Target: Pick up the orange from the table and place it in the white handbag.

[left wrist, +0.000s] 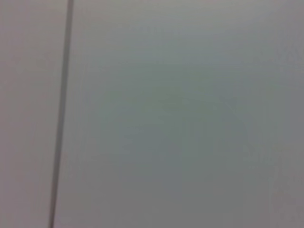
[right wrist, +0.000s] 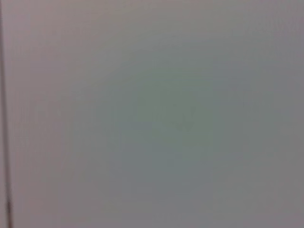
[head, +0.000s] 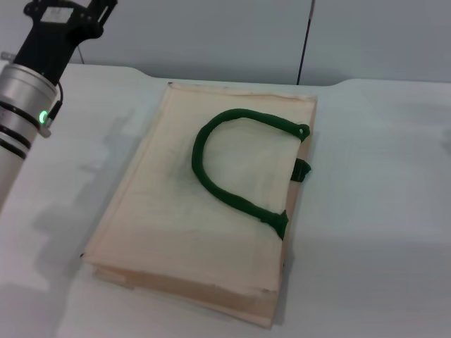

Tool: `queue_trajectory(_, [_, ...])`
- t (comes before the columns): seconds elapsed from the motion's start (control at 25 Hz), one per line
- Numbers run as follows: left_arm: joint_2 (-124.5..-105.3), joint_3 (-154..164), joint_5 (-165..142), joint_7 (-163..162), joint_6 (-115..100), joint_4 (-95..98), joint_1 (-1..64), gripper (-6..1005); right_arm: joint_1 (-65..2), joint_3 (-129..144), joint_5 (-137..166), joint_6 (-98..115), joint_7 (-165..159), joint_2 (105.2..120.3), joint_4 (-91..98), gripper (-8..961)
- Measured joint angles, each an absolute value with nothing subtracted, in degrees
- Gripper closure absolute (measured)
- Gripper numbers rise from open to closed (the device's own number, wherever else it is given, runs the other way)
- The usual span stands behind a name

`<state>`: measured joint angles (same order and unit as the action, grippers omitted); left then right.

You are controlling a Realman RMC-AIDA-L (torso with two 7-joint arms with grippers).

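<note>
The white handbag (head: 211, 204) lies flat on the white table (head: 380, 211), its dark green looped handle (head: 239, 165) on top. The orange is out of view in every picture. My left arm (head: 32, 91) reaches up at the far left of the head view; its gripper runs past the top edge, so its fingers do not show. My right arm and gripper do not show in the head view. Both wrist views show only a plain grey surface.
A grey wall (head: 211, 35) with a dark vertical seam (head: 305, 42) stands behind the table's far edge. Bare tabletop lies to the right of the bag and to its left under my left arm.
</note>
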<state>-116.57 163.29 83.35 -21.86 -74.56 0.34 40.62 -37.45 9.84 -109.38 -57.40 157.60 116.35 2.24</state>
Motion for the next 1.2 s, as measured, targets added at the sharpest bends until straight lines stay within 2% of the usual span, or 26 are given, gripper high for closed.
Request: queue_trajectory(1.2, [-116.45, 163.51, 87.12, -22.40, -72.71, 4.47, 39.07, 261, -37.99, 9.61, -115.35, -58.32, 159.40, 116.37, -0.21, 61])
